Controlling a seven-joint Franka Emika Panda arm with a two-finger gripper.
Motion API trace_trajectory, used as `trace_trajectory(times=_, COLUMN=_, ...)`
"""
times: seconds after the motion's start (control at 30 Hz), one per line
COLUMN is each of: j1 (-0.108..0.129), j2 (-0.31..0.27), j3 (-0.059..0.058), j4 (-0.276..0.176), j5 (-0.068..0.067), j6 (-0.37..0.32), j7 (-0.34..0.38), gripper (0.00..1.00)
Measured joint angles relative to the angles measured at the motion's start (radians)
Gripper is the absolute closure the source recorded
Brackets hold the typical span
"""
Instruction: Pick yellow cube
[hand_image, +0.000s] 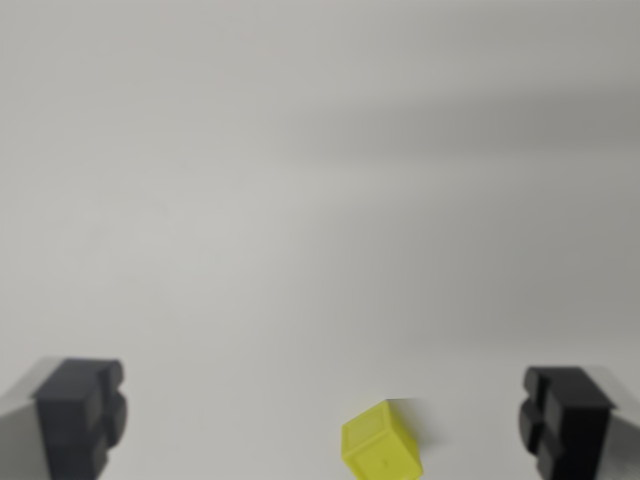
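You're looking down the wrist view, and there's the cube (380, 447), yellow, sitting on the pale tabletop (300, 200) right at the bottom edge of the picture, its lower part cut off by the frame. Your jaws (325, 420) are spread wide, one dark finger (80, 415) well off the cube toward the wrist view's left, the other finger (565, 415) off toward the right, and they hold nothing. The cube lies between them, closer to the right finger than the left, and it's turned at an angle to the line between them.

Here's where it could slip away from you. Come down as you are and the cube sits off centre, so I'd expect the right finger to reach it first and shove it sideways before the left one arrives. That skew means you may close on corners rather than flat faces, and the cube could twist or pop out. It's also slightly out of frame, so your height above it is hard to judge; drop too far and the fingers could strike the tabletop
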Motion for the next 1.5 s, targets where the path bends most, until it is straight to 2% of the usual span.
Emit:
trace_trajectory(times=0.17, j1=0.0, j2=0.0, j3=0.0, j4=0.0, j5=0.0, j6=-0.001, j7=-0.002, gripper=0.0)
trace_trajectory(times=0.27, j1=-0.001, j2=-0.006, j3=0.0, j4=-0.016, j5=0.0, j6=0.004, j7=-0.017, gripper=0.0)
trace_trajectory(times=0.83, j1=-0.006, j2=-0.053, j3=0.0, j4=-0.18, j5=0.002, j6=0.102, j7=-0.106, gripper=0.0)
trace_trajectory(times=1.5, j1=-0.013, j2=-0.087, j3=0.0, j4=-0.352, j5=0.004, j6=0.219, j7=-0.211, gripper=0.0)
